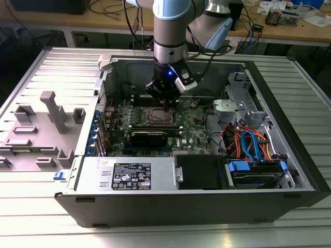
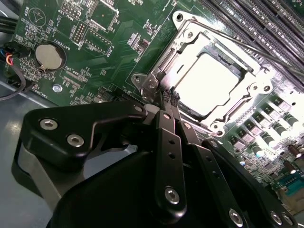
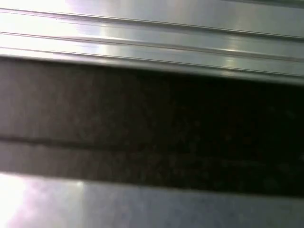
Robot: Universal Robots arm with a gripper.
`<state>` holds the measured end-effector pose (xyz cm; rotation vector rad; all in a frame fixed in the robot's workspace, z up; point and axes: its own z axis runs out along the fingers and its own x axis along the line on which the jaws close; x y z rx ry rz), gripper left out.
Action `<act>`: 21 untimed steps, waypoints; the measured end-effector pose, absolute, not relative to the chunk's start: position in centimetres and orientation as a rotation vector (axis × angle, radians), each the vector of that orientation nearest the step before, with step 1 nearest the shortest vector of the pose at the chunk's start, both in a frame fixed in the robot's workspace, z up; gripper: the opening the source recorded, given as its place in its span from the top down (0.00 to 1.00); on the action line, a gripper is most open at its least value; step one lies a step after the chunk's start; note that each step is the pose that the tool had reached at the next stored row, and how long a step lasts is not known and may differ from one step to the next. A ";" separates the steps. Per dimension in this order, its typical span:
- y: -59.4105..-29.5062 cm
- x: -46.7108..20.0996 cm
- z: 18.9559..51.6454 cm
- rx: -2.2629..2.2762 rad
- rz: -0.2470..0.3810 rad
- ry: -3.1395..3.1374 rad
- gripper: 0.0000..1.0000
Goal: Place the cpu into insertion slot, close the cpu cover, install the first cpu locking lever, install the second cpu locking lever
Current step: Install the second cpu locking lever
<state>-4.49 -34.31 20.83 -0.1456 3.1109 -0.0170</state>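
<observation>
The cpu (image 2: 206, 81) lies flat in the insertion slot (image 2: 217, 126), its metal top glaring bright. The cpu cover (image 2: 190, 43) is down over it, framing the chip through its window. My gripper (image 2: 169, 98) has its black fingers pressed together, shut, tips right at the socket's corner by a small silver tab (image 2: 148, 85). I cannot make out anything held between the fingers. In the exterior view the gripper (image 1: 164, 102) hangs straight down over the insertion slot (image 1: 158, 117) in the middle of the green board (image 1: 191, 124) inside the open computer case.
Long black memory slots (image 2: 247, 23) run beside the socket, and a coin battery (image 2: 50, 56) sits on the board. A power supply (image 1: 129, 175), drive bay with orange and blue cables (image 1: 248, 142) and the case walls (image 1: 289, 134) surround the board. A grey plastic fixture (image 1: 51, 111) stands outside the case.
</observation>
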 end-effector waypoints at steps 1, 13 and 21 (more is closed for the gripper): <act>-34.4 -4.5 20.8 -0.146 -0.017 3.111 0.89; -34.7 -4.5 20.8 -0.146 -0.017 3.111 0.89; -34.7 -4.5 21.3 -0.146 -0.017 3.111 0.89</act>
